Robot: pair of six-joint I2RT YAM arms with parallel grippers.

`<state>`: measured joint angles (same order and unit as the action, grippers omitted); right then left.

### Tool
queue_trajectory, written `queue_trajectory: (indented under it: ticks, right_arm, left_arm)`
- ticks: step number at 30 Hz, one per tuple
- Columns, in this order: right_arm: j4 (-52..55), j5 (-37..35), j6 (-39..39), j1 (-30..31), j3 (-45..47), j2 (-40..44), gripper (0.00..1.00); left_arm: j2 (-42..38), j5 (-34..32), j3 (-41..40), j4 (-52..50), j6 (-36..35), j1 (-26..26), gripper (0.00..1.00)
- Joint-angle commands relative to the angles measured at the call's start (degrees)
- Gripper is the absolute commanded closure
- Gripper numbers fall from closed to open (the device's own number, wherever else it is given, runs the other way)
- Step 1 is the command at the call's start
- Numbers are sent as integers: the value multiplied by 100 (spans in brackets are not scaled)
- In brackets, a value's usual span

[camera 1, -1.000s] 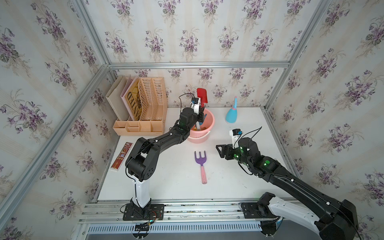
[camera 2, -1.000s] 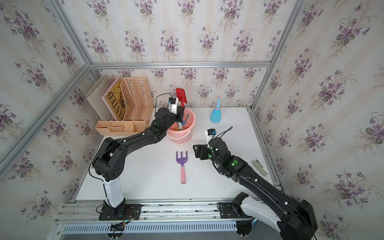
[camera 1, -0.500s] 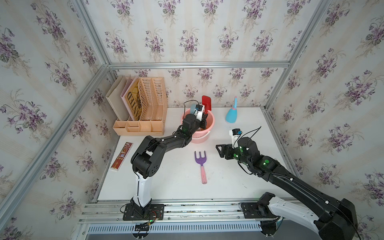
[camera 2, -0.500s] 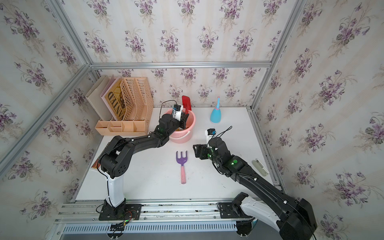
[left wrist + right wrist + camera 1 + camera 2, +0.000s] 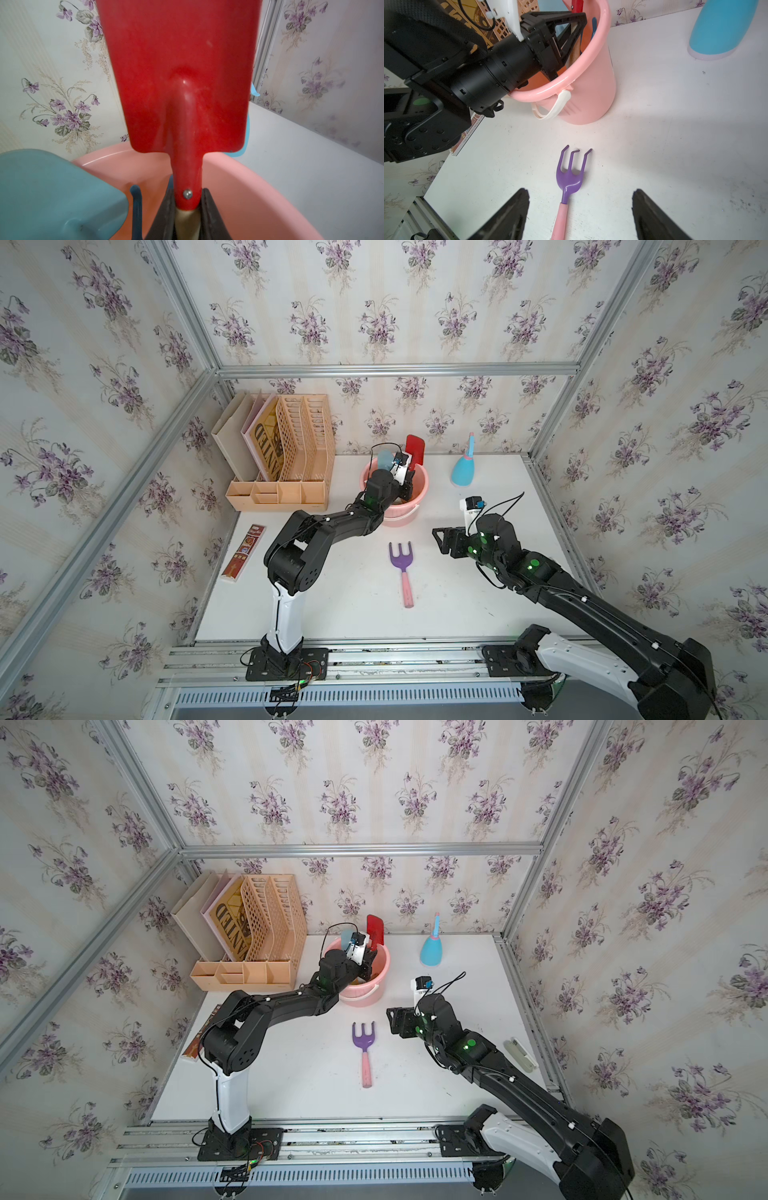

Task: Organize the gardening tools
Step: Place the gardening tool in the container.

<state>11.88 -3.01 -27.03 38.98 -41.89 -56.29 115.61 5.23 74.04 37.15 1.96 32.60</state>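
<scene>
the spade [image 5: 182, 83] is standing in the bucket [image 5: 259, 187] between the jaws of the left pincer [image 5: 187, 199], the trowel [image 5: 52, 191] beside it. the fork [image 5: 569, 178] is lying just ahead of the right pincer [image 5: 580, 192], with the bucket beyond.

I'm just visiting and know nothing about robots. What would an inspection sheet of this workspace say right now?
Surface: white table, a few dark specks.
Job's things: red spade blade-up, handle in the pink bucket; light-blue trowel and a dark blue tool also inside; purple fork flat on the table; blue spray bottle upright at the back.
Clutter: file organizer in a back corner; flat printed box at the table edge; small pale object at the opposite edge.
Grippers: left gripper shut on the red spade; right gripper open, facing the purple fork, not touching it.
Cables: black cable looped at the left wrist camera, another at the right.
Surroundings: floral wallpaper walls, aluminium frame.
</scene>
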Motion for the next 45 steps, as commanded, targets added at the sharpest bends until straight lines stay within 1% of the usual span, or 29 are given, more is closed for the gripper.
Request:
queue_trajectory:
  ticks: [1, 6, 10, 14, 18, 26, 33, 37, 42, 45]
  right_arm:
    - [-41, -32, -46, 4, -40, -12, 19]
    - [-111, 2, -47, 4, -54, -66, 18]
    - [-102, 2, -47, 4, -54, -69, 18]
    - [-79, -14, -40, -5, -44, -25, 19]
    - [-100, 11, -47, -12, -27, -16, 18]
    - [-64, -20, -40, -13, -65, 11, 18]
    - [-56, -42, -40, -22, -49, 32, 18]
    - [-55, -44, -37, -31, -48, 40, 18]
    - [-64, -20, -44, -31, -36, 44, 18]
    - [-63, -18, -56, -36, -21, 50, 18]
  left_arm:
    - [-150, 4, 215, -647, -563, -6, 100]
    - [-356, -44, 503, -1050, -912, -8, 100]
    - [-502, -15, 541, -1290, -979, -8, 100]
    - [-636, 5, 314, -1379, -944, -17, 100]
    - [-588, 85, 164, -1340, -879, -66, 100]
    - [-246, 427, 518, -1602, -459, -220, 96]
    - [-26, 643, 769, -1845, -301, -312, 87]
    - [14, 680, 770, -1897, -274, -307, 83]
    - [-12, 628, 690, -1877, -288, -307, 68]
    - [-29, 593, 660, -1878, -293, -309, 63]
